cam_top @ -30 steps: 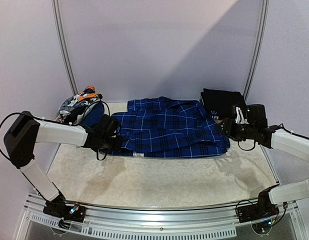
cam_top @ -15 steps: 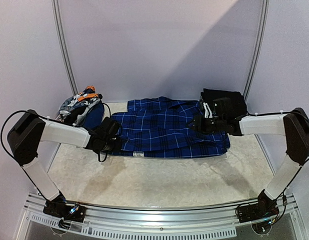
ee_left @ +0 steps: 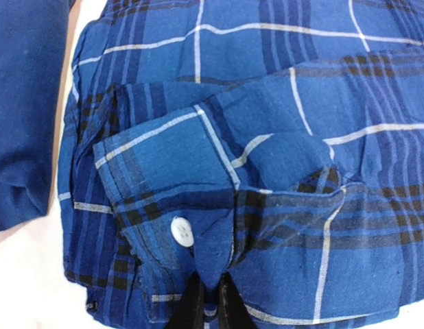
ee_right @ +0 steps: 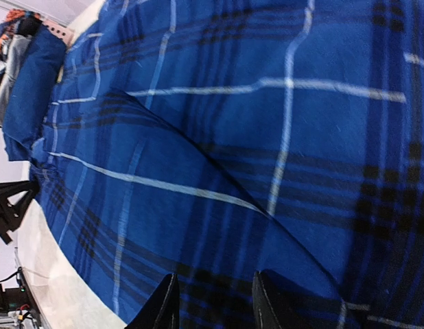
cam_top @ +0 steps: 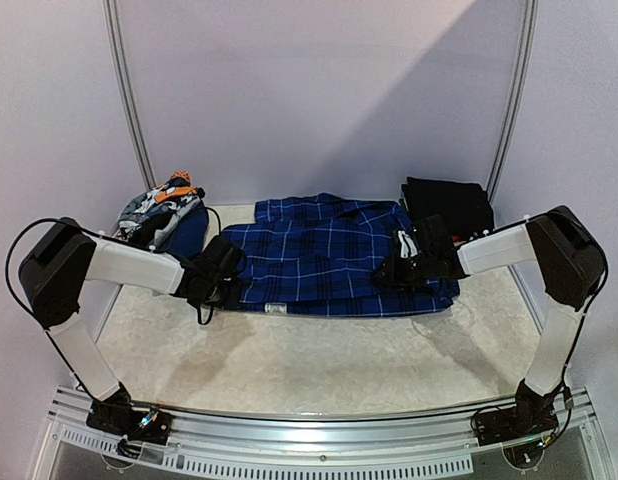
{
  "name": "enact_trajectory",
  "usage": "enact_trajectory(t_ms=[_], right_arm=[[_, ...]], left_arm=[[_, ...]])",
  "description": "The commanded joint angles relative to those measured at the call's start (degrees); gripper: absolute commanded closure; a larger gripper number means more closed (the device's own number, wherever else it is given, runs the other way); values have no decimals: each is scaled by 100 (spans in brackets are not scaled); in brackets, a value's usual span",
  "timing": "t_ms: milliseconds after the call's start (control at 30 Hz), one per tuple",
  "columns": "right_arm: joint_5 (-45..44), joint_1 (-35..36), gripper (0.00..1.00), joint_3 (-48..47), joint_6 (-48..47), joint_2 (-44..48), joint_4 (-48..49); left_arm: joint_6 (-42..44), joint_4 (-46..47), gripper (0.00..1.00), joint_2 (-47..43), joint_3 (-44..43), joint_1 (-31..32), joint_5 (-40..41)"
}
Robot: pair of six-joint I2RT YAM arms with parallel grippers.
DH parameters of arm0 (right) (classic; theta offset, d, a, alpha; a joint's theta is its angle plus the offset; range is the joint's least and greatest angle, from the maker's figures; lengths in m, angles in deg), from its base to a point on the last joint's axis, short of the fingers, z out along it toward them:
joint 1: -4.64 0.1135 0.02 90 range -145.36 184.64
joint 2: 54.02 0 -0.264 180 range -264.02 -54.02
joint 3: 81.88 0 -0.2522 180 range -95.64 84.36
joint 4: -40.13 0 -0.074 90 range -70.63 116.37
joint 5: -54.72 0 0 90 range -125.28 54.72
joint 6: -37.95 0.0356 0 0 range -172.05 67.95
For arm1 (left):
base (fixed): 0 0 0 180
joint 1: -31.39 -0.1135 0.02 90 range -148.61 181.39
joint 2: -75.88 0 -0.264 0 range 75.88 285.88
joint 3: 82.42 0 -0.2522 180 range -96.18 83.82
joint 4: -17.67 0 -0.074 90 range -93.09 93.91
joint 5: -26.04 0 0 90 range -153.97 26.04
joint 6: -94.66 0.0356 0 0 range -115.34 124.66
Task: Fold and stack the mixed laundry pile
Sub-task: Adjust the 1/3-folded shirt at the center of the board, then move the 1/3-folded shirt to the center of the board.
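A blue plaid shirt [cam_top: 329,255] lies spread flat across the back middle of the table. My left gripper [cam_top: 232,287] sits at its left edge. In the left wrist view that gripper [ee_left: 210,303] is shut on a pointed fold of the shirt [ee_left: 267,137], just beside a white button [ee_left: 182,232]. My right gripper [cam_top: 391,272] is down at the right part of the shirt. In the right wrist view this gripper [ee_right: 215,305] is partly shut, its fingers [ee_right: 164,310] closing on the plaid cloth [ee_right: 253,137].
Folded black trousers [cam_top: 447,205] lie at the back right corner. A grey-white-orange patterned heap [cam_top: 157,207] sits at the back left on a dark blue garment [cam_top: 191,232], which borders the shirt [ee_left: 23,103]. Metal frame posts [cam_top: 129,100] rise behind.
The right arm has swung in from the table's right edge to over the right part of the shirt, its jaws narrowing. The left gripper has stayed pinched on the shirt's left edge.
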Motion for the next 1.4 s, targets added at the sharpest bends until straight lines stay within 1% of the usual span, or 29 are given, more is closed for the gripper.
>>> enact_trajectory(t_ms=[0, 67, 133, 167, 233, 333, 467, 700, 1033, 1367], right_arm=[[-222, 8, 64, 253, -114, -73, -72], [-271, 6, 64, 256, -140, -39, -123], [-300, 8, 64, 221, -183, 25, -191], [-306, 9, 64, 192, -214, 81, -219], [-322, 9, 64, 95, -262, 150, -274], [-305, 10, 64, -40, -283, 254, -316], [-238, 6, 63, -144, -287, 385, -342], [-105, 52, 63, -169, -254, 491, -387], [-132, 61, 63, -71, -219, 313, -448], [-319, 57, 63, 66, -195, 109, -502]], left_arm=[[-155, -382, 81, 71, -172, -1, 161], [-130, -382, 62, -115, -147, 77, 132], [-74, -400, 46, -354, -139, 169, 212], [-43, -432, 41, -456, -160, 212, 233], [22, -520, 36, -627, -239, 260, 220], [102, -628, 34, -773, -416, 307, 124], [192, -547, 35, -831, -539, 312, -215], [403, -132, 37, -340, -780, 312, -874], [471, 125, 39, 468, -997, 286, -1072], [412, 322, 40, 894, -863, 200, -1166]])
